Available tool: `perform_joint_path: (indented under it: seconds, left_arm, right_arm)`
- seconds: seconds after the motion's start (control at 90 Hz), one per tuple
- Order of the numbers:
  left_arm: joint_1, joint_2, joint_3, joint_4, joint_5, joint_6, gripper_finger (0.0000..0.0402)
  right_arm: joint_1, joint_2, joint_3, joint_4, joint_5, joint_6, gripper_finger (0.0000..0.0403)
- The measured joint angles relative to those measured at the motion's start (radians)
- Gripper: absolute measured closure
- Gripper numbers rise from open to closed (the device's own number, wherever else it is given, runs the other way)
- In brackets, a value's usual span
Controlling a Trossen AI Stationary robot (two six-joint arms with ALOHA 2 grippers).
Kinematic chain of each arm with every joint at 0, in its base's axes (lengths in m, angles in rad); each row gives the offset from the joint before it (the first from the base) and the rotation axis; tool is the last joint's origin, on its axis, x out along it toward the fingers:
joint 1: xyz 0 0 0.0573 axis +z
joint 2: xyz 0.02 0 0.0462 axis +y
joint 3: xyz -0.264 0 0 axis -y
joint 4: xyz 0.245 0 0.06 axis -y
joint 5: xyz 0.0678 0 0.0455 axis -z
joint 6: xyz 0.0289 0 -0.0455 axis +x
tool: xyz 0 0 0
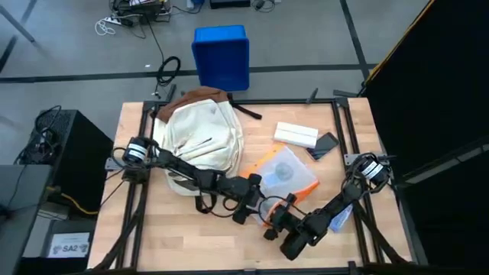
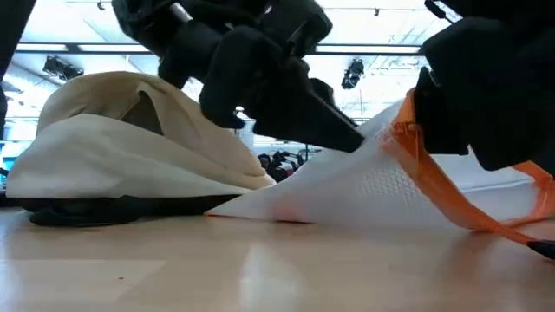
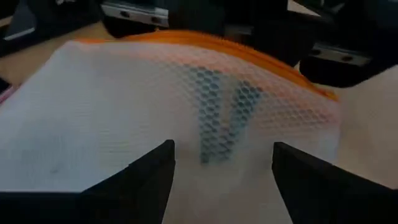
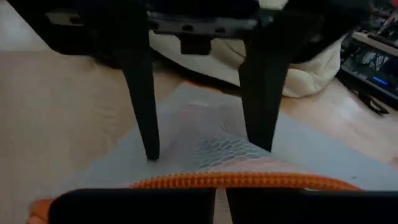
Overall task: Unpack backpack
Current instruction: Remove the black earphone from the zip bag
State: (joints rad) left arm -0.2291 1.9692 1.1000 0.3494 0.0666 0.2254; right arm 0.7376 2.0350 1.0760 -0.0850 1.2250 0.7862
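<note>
The backpack (image 1: pixel 200 136) lies flat on the worktop's (image 1: pixel 160 237) far left part, its long axis running from the far edge toward the near side, brown base at the far end and dark straps trailing out at the near end. Just right of it sits the mesh pouch (image 1: pixel 284 174) with the orange zip, tilted up along its near edge. The left gripper (image 1: pixel 246 205) reaches across in front of the backpack, fingers (image 3: pixel 140 180) apart, pointing at the pouch's mesh face. The right gripper (image 1: pixel 273 226) comes in from the near right, and its fingers are apart at the pouch's orange zip edge, as the right wrist view shows. So both arms crowd the pouch's near side, facing each other. Beyond the pouch, toward the far right, a white box (image 1: pixel 296 135) lies with a dark phone (image 1: pixel 324 145) beside it. A blue bin (image 1: pixel 222 56) stands on the floor past the far edge.
</note>
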Motion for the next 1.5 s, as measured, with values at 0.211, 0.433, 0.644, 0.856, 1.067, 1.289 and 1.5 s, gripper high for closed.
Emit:
perform_joint_path:
  seconds: [0.211, 0.433, 0.644, 0.856, 1.067, 1.289, 1.5]
  left_arm:
    - [0.0, 0.064, 0.109, -0.121, -0.001, 0.022, 0.0191]
    - [-0.002, 0.067, 0.152, -0.226, -0.025, 0.036, 0.0347]
    - [-0.01, 0.066, 0.179, -0.304, -0.096, 0.027, 0.0399]
    - [-0.032, 0.007, 0.195, -0.414, -0.24, -0.032, 0.0401]
    - [-0.062, -0.024, 0.195, -0.462, -0.259, -0.082, 0.0401]
    - [-0.109, -0.036, 0.195, -0.515, -0.282, -0.165, 0.0401]
    - [-0.152, -0.036, 0.196, -0.519, -0.285, -0.24, 0.0401]
  right_arm:
    - [0.0, 0.001, -0.002, 0.035, -0.027, -0.084, 0.0403]
    - [0.018, 0.001, -0.002, 0.031, -0.061, -0.111, 0.0403]
    - [0.048, 0.0, -0.001, 0.012, -0.076, -0.096, 0.0403]
    - [0.098, -0.025, 0.002, -0.098, -0.141, 0.055, 0.0402]
    - [0.132, -0.048, 0.001, -0.398, -0.165, 0.348, 0.0402]
    - [0.13, -0.048, 0.005, -0.706, -0.245, 0.637, 0.0402]
    - [0.122, -0.05, 0.06, -0.937, -0.202, 0.739, 0.0402]
